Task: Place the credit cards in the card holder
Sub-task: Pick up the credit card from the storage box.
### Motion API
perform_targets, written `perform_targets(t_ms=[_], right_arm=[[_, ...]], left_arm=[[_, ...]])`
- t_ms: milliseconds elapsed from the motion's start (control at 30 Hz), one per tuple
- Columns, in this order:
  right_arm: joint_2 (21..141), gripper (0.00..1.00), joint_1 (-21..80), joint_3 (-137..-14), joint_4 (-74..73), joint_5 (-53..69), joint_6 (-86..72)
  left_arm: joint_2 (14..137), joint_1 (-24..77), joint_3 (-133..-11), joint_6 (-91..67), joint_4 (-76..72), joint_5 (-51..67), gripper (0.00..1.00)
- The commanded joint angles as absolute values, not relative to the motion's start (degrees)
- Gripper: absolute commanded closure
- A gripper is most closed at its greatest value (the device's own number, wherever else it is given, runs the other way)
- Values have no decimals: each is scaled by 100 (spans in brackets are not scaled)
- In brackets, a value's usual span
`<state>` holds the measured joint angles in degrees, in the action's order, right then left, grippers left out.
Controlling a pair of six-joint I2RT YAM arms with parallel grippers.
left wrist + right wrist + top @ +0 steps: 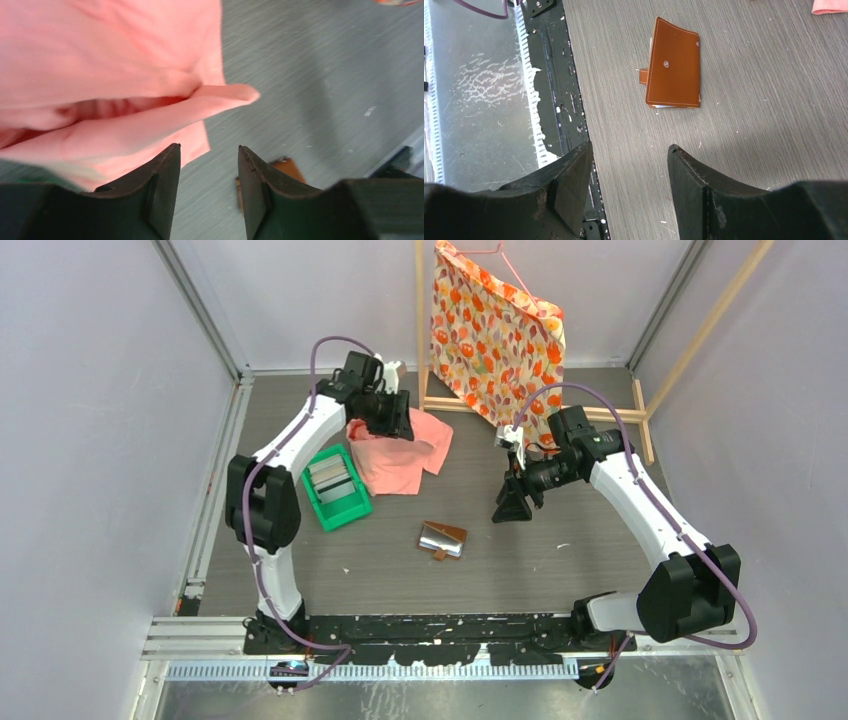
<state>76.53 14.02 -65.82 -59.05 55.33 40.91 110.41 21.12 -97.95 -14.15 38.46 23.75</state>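
Left gripper (207,172): jaws spread and empty over the soft, crumpled pink cloth (100,65). Right gripper (629,172): jaws also apart, holding nothing above the wood-grain table (764,130). Only the right wrist view shows the card holder (673,62) as stitched brown leather with a snap stud, lying flat; from above it glares pale. Grey credit cards (331,476) sit in the green plastic tray (347,512).

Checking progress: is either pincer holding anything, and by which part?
Nothing is held. The left pincer is open near the pink cloth; the right pincer is open, apart from the card holder.
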Motion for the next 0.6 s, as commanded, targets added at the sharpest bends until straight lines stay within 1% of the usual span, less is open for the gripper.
perform_targets(t_ms=[0, 100, 167, 233, 267, 333, 367, 433, 500, 567], right_arm=[[7601, 39, 1373, -6671, -5973, 5597, 4228], [7603, 38, 1378, -6666, -5992, 5622, 4252], [7610, 38, 1376, -6678, -6001, 5639, 4254], [7614, 38, 1374, -6675, -6015, 5671, 4269], [7616, 38, 1374, -6671, -6020, 5683, 4276], [7627, 38, 1378, -6667, -6031, 5716, 4285], [7635, 39, 1379, -6670, -6031, 5728, 4289], [7646, 39, 1373, -6663, -6038, 5739, 4289], [7670, 38, 1373, -6662, -6053, 5756, 4298], [7694, 38, 1375, -6661, -6055, 5770, 4298]], left_arm=[[10015, 1930, -9670, -484, 4412, 1454, 51], [9298, 1890, -9131, 568, 4666, 957, 49], [8858, 1889, -8576, 1697, 4824, 675, 49], [8432, 1881, -7893, 2273, 4600, -165, 47], [8236, 1869, -7506, 2593, 4408, -485, 44], [7885, 1857, -6713, 3073, 3947, -960, 31], [7748, 1832, -6451, 3241, 3768, -1022, 27], [7584, 1767, -6166, 3523, 3608, -819, 22], [7622, 1720, -6096, 3583, 3517, -769, 19], [7761, 1714, -6105, 3612, 3444, -813, 19]])
